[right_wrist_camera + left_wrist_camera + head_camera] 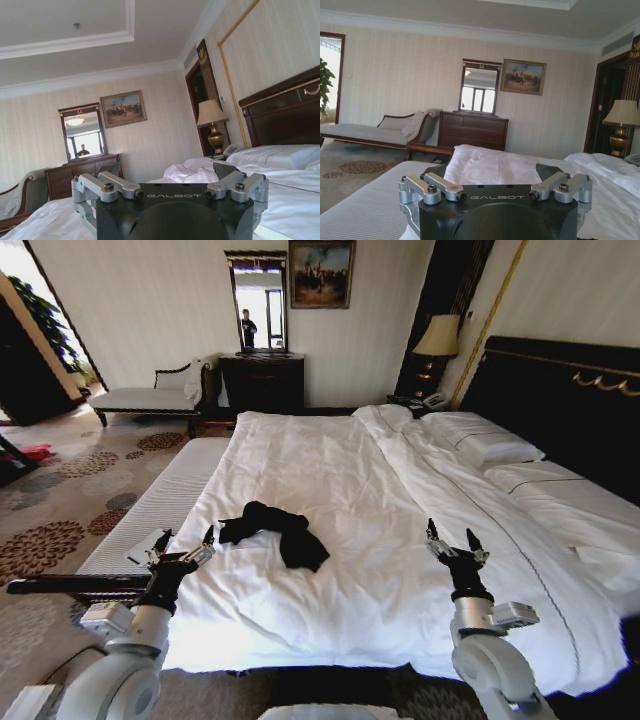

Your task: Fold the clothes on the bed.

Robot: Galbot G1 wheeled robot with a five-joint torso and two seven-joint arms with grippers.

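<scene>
The clothes (277, 531) are one crumpled black garment lying on the white duvet of the bed (330, 470), toward its near left part. My left gripper (184, 541) hovers open just left of the garment, near the bed's left edge, with nothing between its fingers. My right gripper (451, 537) stands open over bare duvet well to the right of the garment, also holding nothing. In the left wrist view the left gripper (492, 174) points across the bed toward the far wall. The right gripper (167, 172) in the right wrist view points the same way, with the pillows (280, 155) beside it.
A narrow striped bench (160, 505) runs along the bed's left side. A dark headboard (560, 400) and white pillows (495, 448) are at the right. A chaise (150, 398), dresser (262, 382) with mirror, and lamp (437, 337) line the far wall. Patterned carpet (60, 500) lies at the left.
</scene>
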